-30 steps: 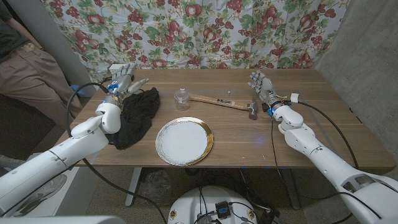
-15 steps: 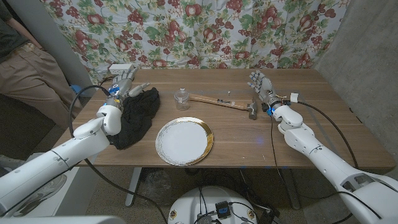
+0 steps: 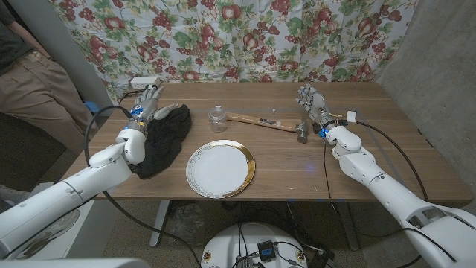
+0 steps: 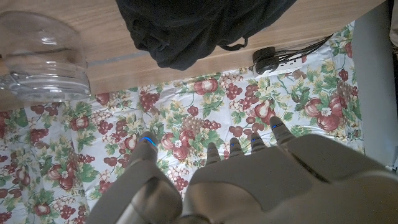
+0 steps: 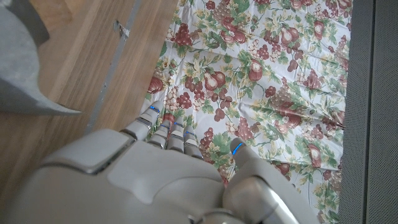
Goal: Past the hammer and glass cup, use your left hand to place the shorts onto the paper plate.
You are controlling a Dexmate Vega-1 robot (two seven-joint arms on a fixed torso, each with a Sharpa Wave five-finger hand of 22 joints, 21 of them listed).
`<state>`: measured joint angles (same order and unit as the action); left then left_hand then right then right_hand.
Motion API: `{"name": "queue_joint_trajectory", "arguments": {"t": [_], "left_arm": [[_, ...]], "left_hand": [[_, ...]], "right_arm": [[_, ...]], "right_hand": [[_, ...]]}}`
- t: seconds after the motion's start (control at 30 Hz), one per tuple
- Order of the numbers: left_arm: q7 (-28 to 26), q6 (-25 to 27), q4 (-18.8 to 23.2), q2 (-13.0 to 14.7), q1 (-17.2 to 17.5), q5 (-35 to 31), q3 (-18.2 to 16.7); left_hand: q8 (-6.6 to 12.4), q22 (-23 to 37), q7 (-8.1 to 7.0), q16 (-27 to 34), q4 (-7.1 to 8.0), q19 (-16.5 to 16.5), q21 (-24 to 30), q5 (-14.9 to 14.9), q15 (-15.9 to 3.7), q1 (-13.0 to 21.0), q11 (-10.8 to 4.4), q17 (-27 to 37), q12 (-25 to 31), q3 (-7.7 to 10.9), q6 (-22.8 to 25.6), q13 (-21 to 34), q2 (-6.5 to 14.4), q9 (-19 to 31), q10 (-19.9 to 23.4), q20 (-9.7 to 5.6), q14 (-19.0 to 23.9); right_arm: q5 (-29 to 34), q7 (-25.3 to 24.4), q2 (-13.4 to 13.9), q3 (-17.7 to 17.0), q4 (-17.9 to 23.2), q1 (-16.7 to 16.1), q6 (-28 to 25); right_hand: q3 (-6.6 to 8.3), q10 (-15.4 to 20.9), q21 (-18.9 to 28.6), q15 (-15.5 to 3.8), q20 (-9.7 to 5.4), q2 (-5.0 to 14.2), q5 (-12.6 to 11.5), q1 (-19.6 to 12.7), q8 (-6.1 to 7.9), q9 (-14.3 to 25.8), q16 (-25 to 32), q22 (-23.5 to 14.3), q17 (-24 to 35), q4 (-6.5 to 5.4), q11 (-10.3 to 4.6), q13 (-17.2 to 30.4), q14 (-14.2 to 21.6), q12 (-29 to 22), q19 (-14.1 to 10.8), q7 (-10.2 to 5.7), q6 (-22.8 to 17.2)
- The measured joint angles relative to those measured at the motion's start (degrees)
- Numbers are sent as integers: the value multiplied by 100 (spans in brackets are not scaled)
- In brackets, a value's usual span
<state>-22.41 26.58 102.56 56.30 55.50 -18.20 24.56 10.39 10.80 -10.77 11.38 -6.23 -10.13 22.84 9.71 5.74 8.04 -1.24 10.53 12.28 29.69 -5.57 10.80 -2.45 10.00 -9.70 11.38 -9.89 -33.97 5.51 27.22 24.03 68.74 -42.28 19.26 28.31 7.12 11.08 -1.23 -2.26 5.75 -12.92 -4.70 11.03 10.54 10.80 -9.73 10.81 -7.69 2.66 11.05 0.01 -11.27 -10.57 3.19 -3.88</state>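
The black shorts (image 3: 166,137) lie crumpled at the table's left side, also seen in the left wrist view (image 4: 199,25). My left hand (image 3: 146,105) stands at their far left edge, fingers apart and reaching level toward the back, holding nothing (image 4: 249,180). The gold-rimmed white paper plate (image 3: 220,169) sits near the front edge, just right of the shorts. The glass cup (image 3: 216,117) (image 4: 40,56) stands behind the plate, with the hammer (image 3: 265,123) lying to its right. My right hand (image 3: 312,100) (image 5: 155,180) stands open past the hammer's head (image 5: 25,68).
A person (image 3: 22,71) stands at the far left beyond the table. A floral curtain (image 3: 245,37) hangs behind the table. A white power strip (image 3: 145,80) sits just past the back left edge. Bare wood (image 3: 372,156) stretches across the right half.
My left hand has shifted slightly nearer and toward the shorts, uncovering the white power strip behind it. The right arm, plate, cup and hammer are unmoved.
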Motion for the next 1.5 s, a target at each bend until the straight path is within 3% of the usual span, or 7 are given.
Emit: {"name": "queue_joint_trajectory", "arguments": {"t": [1.5], "left_arm": [[41, -148, -446, -84, -36, 299, 321]], "left_hand": [[1, -1, 14, 0, -31, 29, 0, 26, 0, 6, -31, -2, 1, -31, -30, -1, -6, 0, -31, 28, 0]], "right_arm": [[45, -10, 19, 23, 54, -2, -7]], "right_hand": [[0, 0, 0, 0, 0, 0, -4, 0, 0, 0, 0, 0, 1, 0, 0, 0, 0, 0, 0, 0, 0]]}}
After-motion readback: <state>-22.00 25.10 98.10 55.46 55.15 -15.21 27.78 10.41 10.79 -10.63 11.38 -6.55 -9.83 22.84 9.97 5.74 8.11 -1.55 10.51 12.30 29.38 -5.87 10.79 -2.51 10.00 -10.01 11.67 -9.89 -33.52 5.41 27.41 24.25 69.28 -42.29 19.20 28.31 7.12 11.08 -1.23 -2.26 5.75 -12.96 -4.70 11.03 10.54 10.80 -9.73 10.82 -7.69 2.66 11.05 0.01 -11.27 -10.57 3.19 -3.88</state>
